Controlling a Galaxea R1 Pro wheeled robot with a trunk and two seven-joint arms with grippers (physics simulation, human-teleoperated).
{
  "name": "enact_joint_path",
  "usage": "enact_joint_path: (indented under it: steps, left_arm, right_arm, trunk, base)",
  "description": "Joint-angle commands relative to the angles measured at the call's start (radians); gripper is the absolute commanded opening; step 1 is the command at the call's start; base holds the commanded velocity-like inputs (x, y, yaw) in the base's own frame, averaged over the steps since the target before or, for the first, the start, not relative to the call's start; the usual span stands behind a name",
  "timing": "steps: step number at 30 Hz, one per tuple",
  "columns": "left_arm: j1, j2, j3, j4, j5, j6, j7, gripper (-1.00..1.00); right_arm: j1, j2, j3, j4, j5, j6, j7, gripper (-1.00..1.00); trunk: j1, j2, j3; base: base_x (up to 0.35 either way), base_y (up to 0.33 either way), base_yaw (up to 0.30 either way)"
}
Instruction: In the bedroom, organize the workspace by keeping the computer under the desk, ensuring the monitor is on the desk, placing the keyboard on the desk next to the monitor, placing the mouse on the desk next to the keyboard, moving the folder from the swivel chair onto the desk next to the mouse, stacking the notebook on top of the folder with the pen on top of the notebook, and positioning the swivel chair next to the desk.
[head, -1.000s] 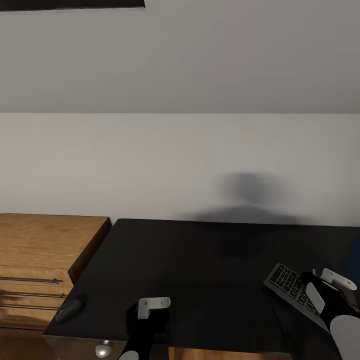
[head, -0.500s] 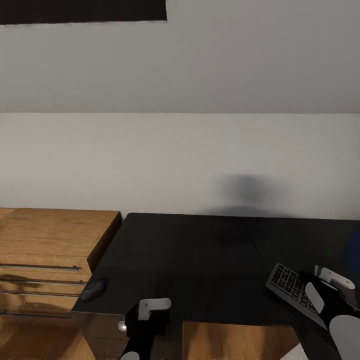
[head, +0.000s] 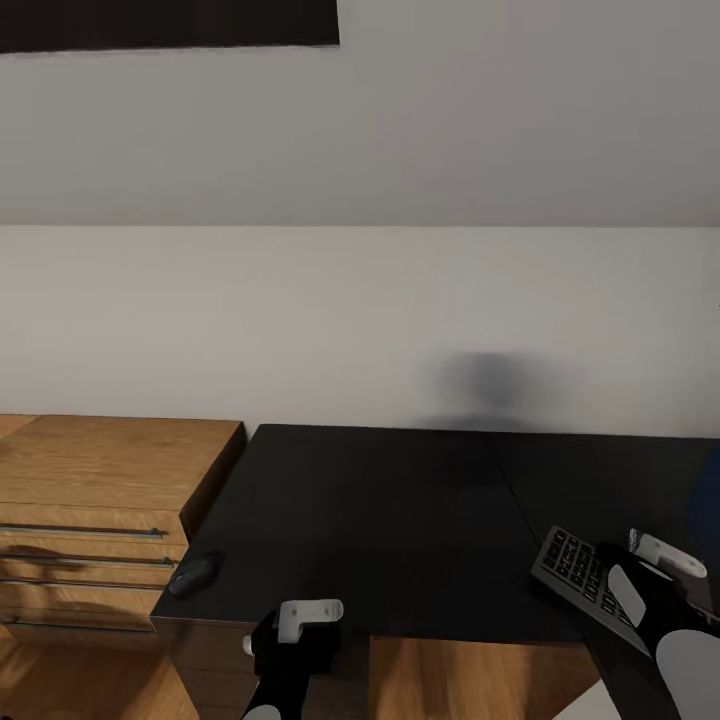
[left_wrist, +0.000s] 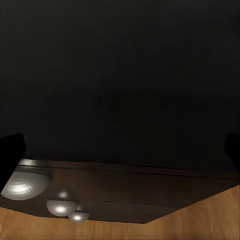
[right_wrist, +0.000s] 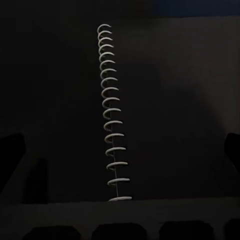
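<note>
The desk (head: 400, 520) has a glossy black top that spans the head view. The mouse (head: 193, 575) lies at its front left corner. The keyboard (head: 572, 578) is askew at my right gripper, over the desk near the front edge. My left gripper (head: 305, 625) hovers open over the front edge, well to the right of the mouse; its wrist view shows the desk top (left_wrist: 120, 90) and silver drawer knobs (left_wrist: 22, 184). My right gripper (head: 650, 572) is open just past the keyboard. Beneath it is the notebook, of which I see the spiral binding (right_wrist: 112, 115) on dark covers, with keyboard keys (right_wrist: 125, 231) at the edge.
A wooden dresser (head: 100, 470) with metal bar handles stands against the desk's left end. A plain white wall rises behind, with a dark panel (head: 165, 22) high at the left. Wooden floor (head: 470, 680) shows in front of the desk. A blue strip (right_wrist: 200, 6) lies beyond the notebook.
The whole head view has shifted, so the desk and dresser sit further right and further off in the picture. Both grippers hold the same pose and stay open.
</note>
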Motion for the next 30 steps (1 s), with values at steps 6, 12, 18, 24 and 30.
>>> enact_joint_path:
  steps: [6, 12, 18, 24, 30]
  left_arm:
    - [0.000, 0.000, -0.001, -0.001, 0.009, 0.002, 0.008, 1.00]
    - [0.000, 0.000, -0.001, 0.000, 0.009, 0.002, 0.008, 1.00]
    - [0.000, 0.000, -0.001, 0.000, 0.009, 0.002, 0.008, 1.00]
    - [0.000, 0.000, -0.001, 0.000, 0.009, 0.002, 0.008, 1.00]
    - [0.000, 0.000, -0.001, 0.000, 0.009, 0.002, 0.008, 1.00]
  right_arm:
    - [0.001, 0.001, 0.000, 0.021, -0.018, 0.004, -0.001, 1.00]
    - [0.001, 0.004, 0.046, 0.020, -0.016, 0.003, 0.000, 1.00]
    - [0.001, 0.005, 0.128, 0.019, -0.016, 0.003, 0.034, 1.00]
    - [0.001, 0.006, 0.142, 0.018, -0.016, 0.004, 0.110, 1.00]
    - [0.001, 0.006, 0.146, 0.018, -0.016, 0.005, 0.118, 1.00]
  trunk:
    - [0.000, 0.000, -0.001]
    - [0.000, 0.000, -0.001]
    - [0.000, 0.000, -0.001]
    - [0.000, 0.000, -0.001]
    - [0.000, 0.000, -0.001]
  base:
    - [0.000, 0.000, 0.000]
    - [0.000, 0.000, 0.000]
    - [0.000, 0.000, 0.000]
    - [0.000, 0.000, 0.000]
    - [0.000, 0.000, 0.000]
